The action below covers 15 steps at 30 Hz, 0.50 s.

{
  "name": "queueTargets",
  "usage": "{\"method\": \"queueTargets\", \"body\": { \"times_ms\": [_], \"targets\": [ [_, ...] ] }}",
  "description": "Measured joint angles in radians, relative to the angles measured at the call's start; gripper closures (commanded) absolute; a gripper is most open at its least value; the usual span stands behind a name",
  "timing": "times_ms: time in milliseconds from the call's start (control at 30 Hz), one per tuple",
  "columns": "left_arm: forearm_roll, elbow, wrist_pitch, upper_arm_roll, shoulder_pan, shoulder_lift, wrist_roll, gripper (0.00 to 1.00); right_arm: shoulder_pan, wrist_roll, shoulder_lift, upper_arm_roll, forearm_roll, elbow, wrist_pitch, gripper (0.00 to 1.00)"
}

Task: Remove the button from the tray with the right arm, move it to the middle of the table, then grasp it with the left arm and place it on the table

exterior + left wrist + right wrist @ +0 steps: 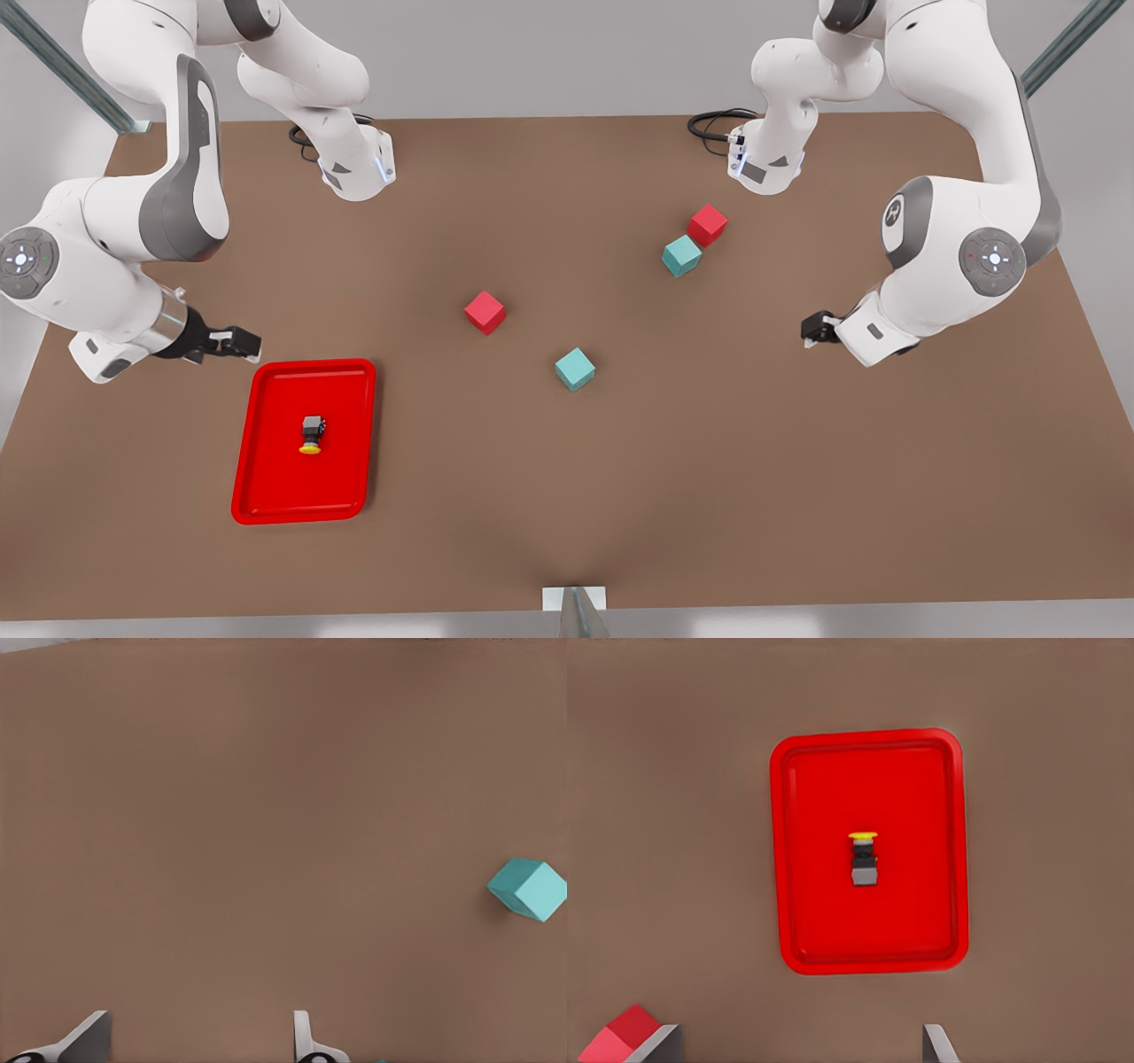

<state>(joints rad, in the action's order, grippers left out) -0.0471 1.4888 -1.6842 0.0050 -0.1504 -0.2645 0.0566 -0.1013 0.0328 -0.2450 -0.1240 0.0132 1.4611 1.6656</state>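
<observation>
The button (312, 434) lies on its side in the middle of the red tray (345, 461), yellow cap toward the table's near edge. My right gripper (235, 341) hovers open just behind the tray's back left corner, on the front view's left. The right wrist view looks down on the tray (824, 859) and the button (864, 859), with that gripper's (797, 1047) fingertips spread wide and nothing between them. My left gripper (815, 328) waits on the front view's right. It (195, 1043) is open above the bare table (266, 815).
A red cube (485, 312) and a teal cube (575, 369) sit near the table's middle. Another teal cube (681, 255) and red cube (708, 225) touch farther back right. A teal cube (528, 889) shows in the left wrist view, a red cube (620, 1036) in the right wrist view.
</observation>
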Motion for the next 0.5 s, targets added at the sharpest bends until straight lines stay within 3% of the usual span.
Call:
{"method": "queueTargets", "body": {
  "times_ms": [267, 500],
  "targets": [
    [-0.005, -0.075, 0.011, 0.003, 0.000, -0.043, 0.007, 0.00, -0.005, 0.006, -0.021, 0.002, -0.005, 0.005, 0.031, 0.00],
    [0.047, -0.086, 0.018, 0.016, 0.002, -0.047, -0.001, 0.00, -0.028, -0.009, -0.223, 0.006, -0.014, 0.075, 0.185, 0.00]
  ]
}}
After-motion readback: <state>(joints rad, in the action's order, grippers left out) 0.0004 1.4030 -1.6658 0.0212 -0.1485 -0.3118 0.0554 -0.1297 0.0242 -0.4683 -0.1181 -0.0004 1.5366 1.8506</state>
